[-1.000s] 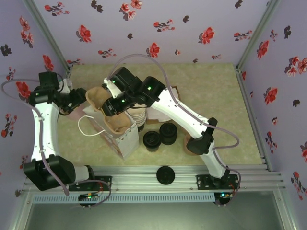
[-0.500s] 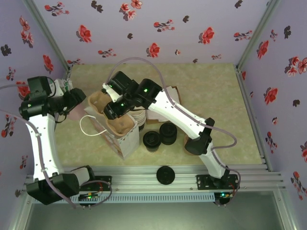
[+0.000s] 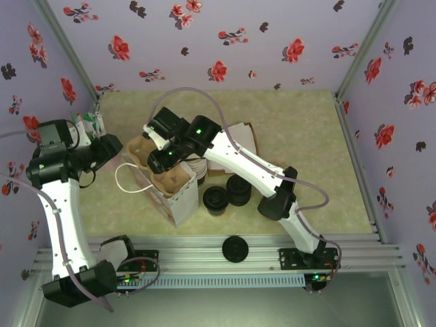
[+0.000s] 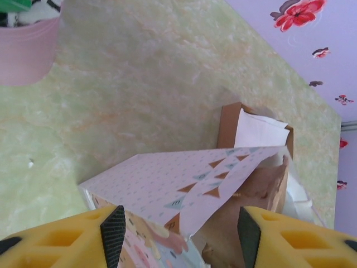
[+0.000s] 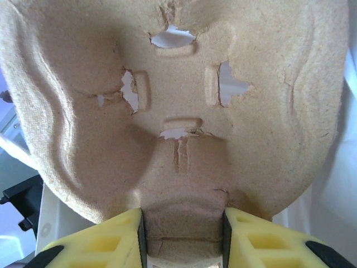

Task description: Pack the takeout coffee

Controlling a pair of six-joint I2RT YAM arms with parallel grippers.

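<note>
Looking down on a pale green marbled table (image 3: 306, 150) walled in by lilac flowered panels. Reaching with the right arm (image 3: 252, 167) from the near right corner up and left, and standing the left arm (image 3: 65, 204) along the left edge. Keeping a white patterned paper bag (image 3: 178, 203) open left of centre, with a brown cardboard box (image 3: 246, 133) just behind and to its right. Clamping the right gripper (image 3: 158, 158) on a brown pulp cup carrier (image 3: 170, 178), both yellow fingers pressing the ridge at the carrier's middle. Holding that carrier tilted at the bag's mouth; not telling whether its lower end is already inside. Hovering the left gripper (image 4: 175, 223) at the bag's far left rim, jaws standing apart and gripping nothing, the bag's top edge lying in line with the gap. Showing a stack of cream-rimmed cups (image 3: 199, 167) between carrier and box. Leaving the takeout coffee (image 3: 215, 199), a dark cup under a round black lid, on the table just right of the bag and outside it, right beside a short black lid stack (image 3: 239, 188). Resting a loose black lid (image 3: 234, 248) on the near rail.
</note>
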